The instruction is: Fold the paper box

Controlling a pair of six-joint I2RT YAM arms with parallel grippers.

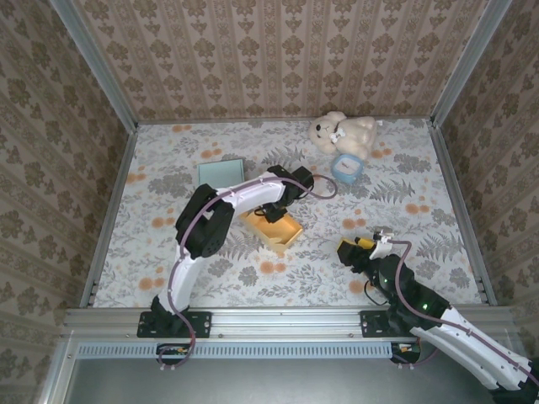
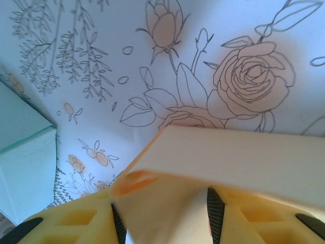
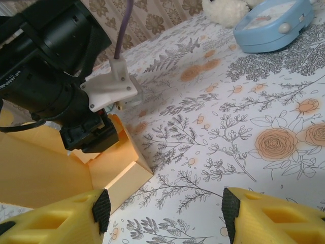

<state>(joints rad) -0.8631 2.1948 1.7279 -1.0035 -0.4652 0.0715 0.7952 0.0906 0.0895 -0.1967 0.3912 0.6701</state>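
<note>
Left fingers [image 1: 271, 212] are down at the far-left edge of the yellow paper box [image 1: 282, 231], and from above the wrist covers them, so the contact itself is hidden. Up close on the left wrist camera, a cream flap [image 2: 228, 152] of the box lies right between the two pads and runs out of frame on the right. Whether the pads pinch it or stand just off it, I cannot tell. A teal box [image 2: 25, 152] sits to the left of those fingers, cut by the frame edge.

Over to the right fingers [image 3: 165, 203]: spread apart, nothing between them, over bare floral tabletop [image 3: 244, 101]. The paper box lies ahead and to their left, its near corner showing, its far side blocked by the black wrist of the left arm [image 3: 45, 76]. Ahead and to the right sit a blue case [image 3: 274, 23] and a white plush toy [image 3: 228, 10], both clipped by the top edge. There's plenty of open tabletop between the right fingers and the box
</note>
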